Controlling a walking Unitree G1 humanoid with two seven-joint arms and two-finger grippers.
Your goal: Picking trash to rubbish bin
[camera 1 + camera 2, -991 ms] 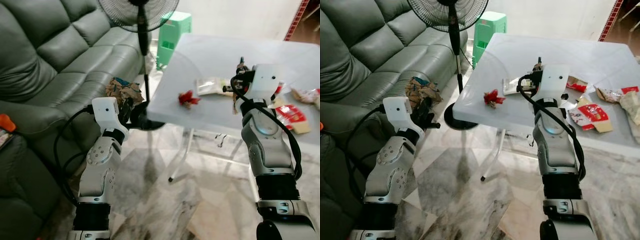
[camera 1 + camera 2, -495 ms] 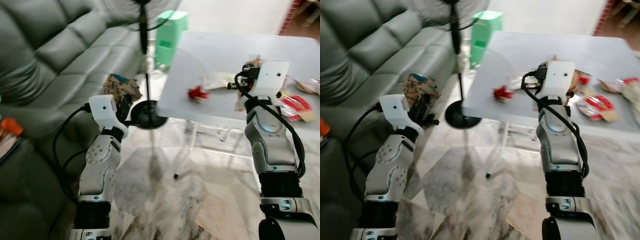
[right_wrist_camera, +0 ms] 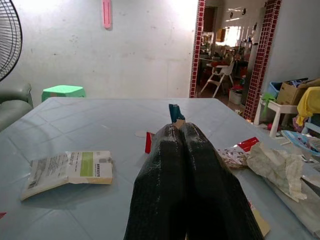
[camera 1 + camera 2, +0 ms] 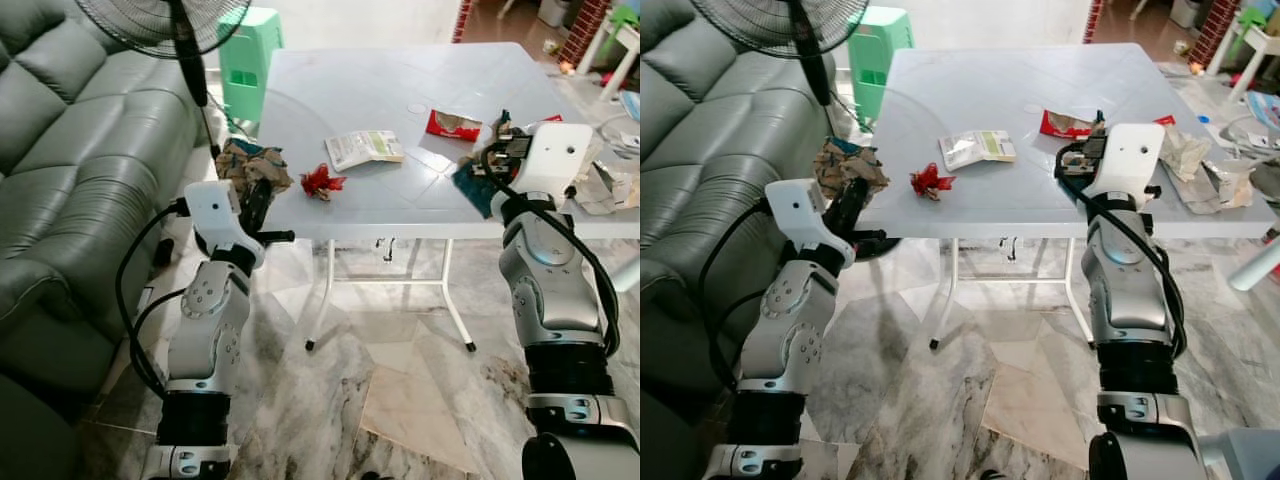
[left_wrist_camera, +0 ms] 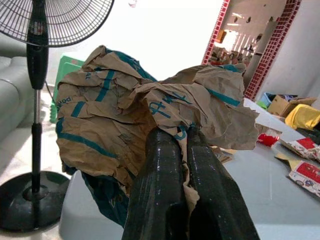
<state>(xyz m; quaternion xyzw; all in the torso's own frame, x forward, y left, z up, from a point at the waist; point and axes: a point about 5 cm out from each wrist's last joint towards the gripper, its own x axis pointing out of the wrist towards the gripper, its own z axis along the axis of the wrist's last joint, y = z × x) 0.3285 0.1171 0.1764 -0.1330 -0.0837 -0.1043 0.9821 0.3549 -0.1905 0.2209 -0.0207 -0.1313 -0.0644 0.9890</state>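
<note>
1. Left gripper (image 5: 182, 145) clamped on a crumpled brown paper bag (image 5: 125, 120) with teal print, black fingers (image 5: 155, 190) pressed together around a fold of the paper.
2. Held up beside the near left corner of the white table (image 4: 350, 90), bag (image 4: 252, 165) well above the table top, in front of the grey sofa (image 4: 70, 150).
3. Right gripper (image 3: 179, 130) closed, fingers (image 3: 165, 175) side by side, with a small teal and brown scrap (image 3: 175, 113) pinched at the tips.
4. Raised over the right part of the table top, white wrist housing (image 4: 552, 158) above the table edge; dark teal scrap (image 4: 470, 183) hanging under it, exact shape hard to tell from the head views.
5. On the table: a red crumpled wrapper (image 4: 322, 181) near the front left edge, a flat white and green packet (image 4: 364, 148) just behind it, a red packet (image 4: 452, 124) further right.
6. At the far right end of the table: crumpled whitish paper and wrappers (image 4: 1200, 170), possibly plastic, too small to tell.
7. Behind the left corner of the table: a black standing fan (image 4: 165, 20) with its round base on the floor (image 5: 30, 200), and a green plastic stool (image 4: 250, 45) beside it.
8. Below: marble-patterned floor tiles (image 4: 400, 400) and white folding table legs (image 4: 325, 290).
</note>
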